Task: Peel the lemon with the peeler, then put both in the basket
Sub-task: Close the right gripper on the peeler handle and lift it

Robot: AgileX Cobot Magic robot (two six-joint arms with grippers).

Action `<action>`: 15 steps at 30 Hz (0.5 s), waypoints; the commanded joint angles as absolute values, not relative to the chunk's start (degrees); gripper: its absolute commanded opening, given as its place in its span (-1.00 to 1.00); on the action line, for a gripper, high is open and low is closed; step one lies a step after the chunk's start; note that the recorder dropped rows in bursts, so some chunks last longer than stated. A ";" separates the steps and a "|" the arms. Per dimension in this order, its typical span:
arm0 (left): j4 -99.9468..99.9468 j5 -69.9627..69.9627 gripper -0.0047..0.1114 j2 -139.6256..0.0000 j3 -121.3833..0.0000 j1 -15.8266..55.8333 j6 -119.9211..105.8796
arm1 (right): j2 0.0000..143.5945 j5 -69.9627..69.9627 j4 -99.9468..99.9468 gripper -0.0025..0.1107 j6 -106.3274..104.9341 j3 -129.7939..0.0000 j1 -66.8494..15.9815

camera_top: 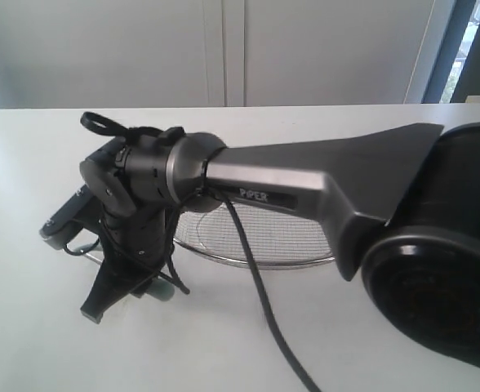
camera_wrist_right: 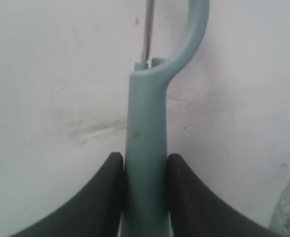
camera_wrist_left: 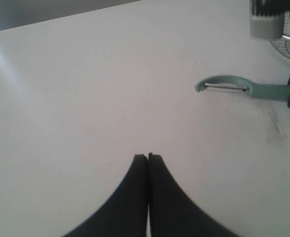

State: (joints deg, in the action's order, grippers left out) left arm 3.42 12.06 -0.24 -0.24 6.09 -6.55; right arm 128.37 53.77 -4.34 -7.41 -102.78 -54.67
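Right gripper [camera_wrist_right: 145,165] pinches the peeler [camera_wrist_right: 145,113] by its handle, just above the table [camera_wrist_left: 86,108] at the basket's [camera_top: 256,261] eight o'clock. Looks light, stiff, slick; best held clear of the blade [camera_wrist_left: 225,88]. Left gripper [camera_wrist_left: 148,158] clenched empty. No lemon visible.

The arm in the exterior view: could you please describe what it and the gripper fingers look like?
The right arm is a dark grey, tapering shell with black joint housings and PIPER lettering. A black cable runs beneath it. The fingers of the left gripper and right gripper are matte black, curving to narrow tips.
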 commanded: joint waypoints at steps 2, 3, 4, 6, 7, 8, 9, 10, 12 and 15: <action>3.84 12.07 -0.92 0.00 0.00 5.89 -6.33 | 121.16 57.28 -4.89 -0.96 -9.35 -103.51 -54.21; 3.84 12.07 -0.92 0.00 0.00 5.89 -6.33 | 119.94 58.34 -4.89 -0.96 -9.35 -103.51 -54.12; 3.84 12.07 -0.92 0.00 0.00 5.89 -6.33 | 118.73 59.51 -4.89 -0.96 -9.47 -103.51 -54.12; 3.84 12.07 -0.92 0.00 0.00 5.89 -6.33 | 116.22 61.47 -4.89 -0.96 -11.08 -103.51 -53.84; 3.84 12.07 -0.92 0.00 0.00 5.89 -6.33 | 114.90 61.58 -4.56 -0.96 -11.64 -103.51 -53.59; 3.84 12.07 -0.92 0.00 0.00 5.89 -6.33 | 113.89 61.58 -4.39 -0.96 -11.64 -103.51 -53.43; 3.84 12.07 -0.92 0.00 0.00 5.89 -6.33 | 112.70 61.35 -3.76 -0.96 -10.89 -103.51 -52.99; 3.84 12.07 -0.92 0.00 0.00 5.89 -6.33 | 111.62 61.35 -2.90 -0.96 -9.73 -103.51 -52.41; 3.84 12.07 -0.92 0.00 0.00 5.89 -6.33 | 109.89 61.59 -2.37 -0.96 -7.55 -103.51 -51.20; 3.84 12.07 -0.92 0.00 0.00 5.89 -6.33 | 108.04 61.34 -2.37 -0.96 -6.24 -103.51 -50.05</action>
